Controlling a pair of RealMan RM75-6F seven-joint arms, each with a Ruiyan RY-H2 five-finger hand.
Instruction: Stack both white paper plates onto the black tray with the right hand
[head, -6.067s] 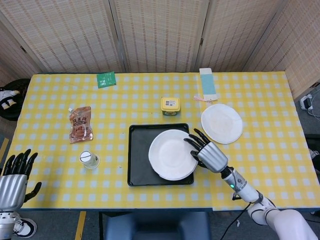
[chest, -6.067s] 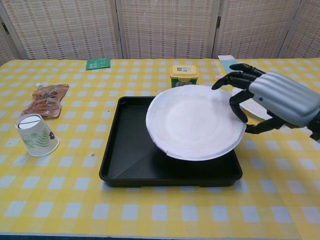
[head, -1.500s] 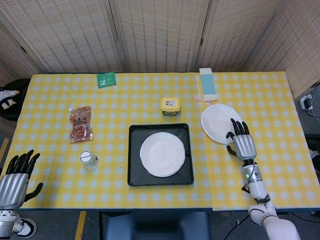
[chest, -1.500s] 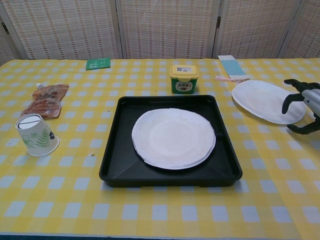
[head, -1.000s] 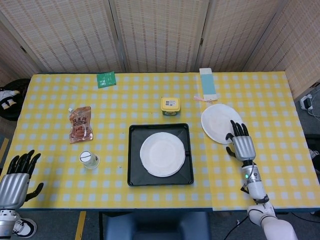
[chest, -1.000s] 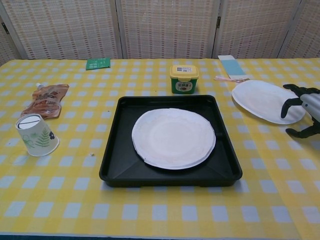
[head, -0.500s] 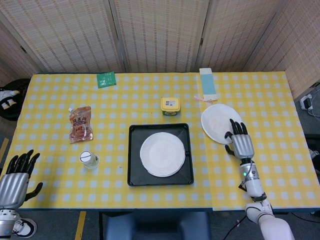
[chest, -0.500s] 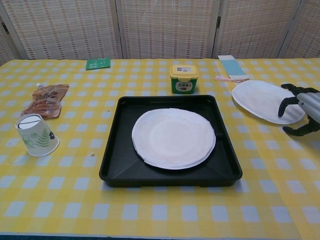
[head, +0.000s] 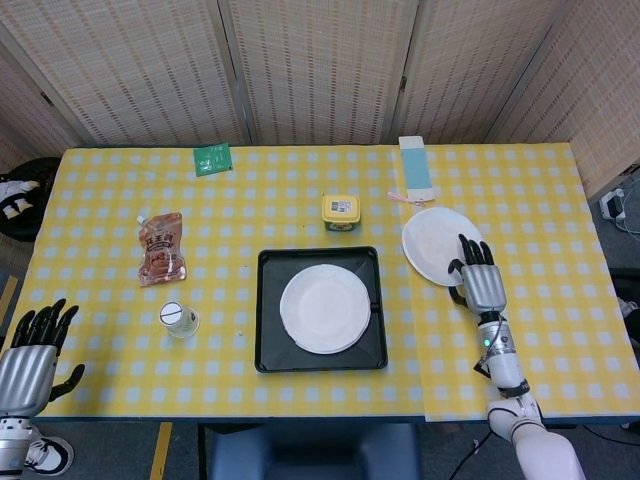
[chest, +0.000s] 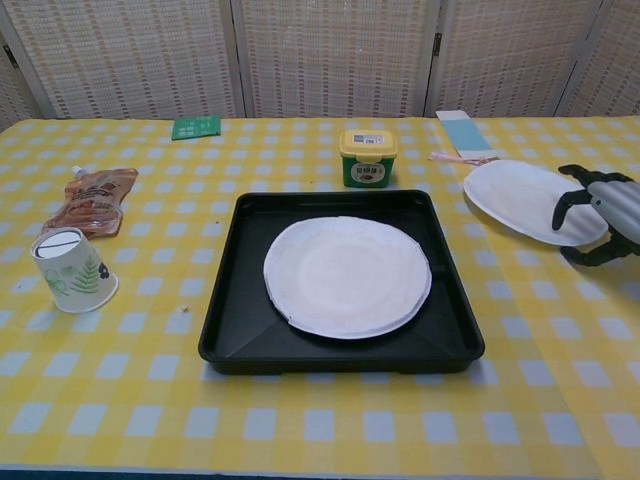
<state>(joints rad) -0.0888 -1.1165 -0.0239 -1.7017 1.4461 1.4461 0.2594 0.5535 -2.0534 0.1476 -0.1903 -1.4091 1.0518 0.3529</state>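
One white paper plate lies flat inside the black tray at the table's middle. The second white plate lies on the yellow checked cloth to the tray's right. My right hand is low at that plate's near right edge, fingers spread and curved over the rim, holding nothing. My left hand hangs open off the table's near left corner, seen only in the head view.
A yellow-lidded tub stands just behind the tray. A paper cup and a brown pouch lie to the left. A green packet and a blue-white box are at the far side.
Six seconds ago my right hand held the first plate over the tray; it now lies there. Over the last second the hand has crept forward toward the second plate's edge.
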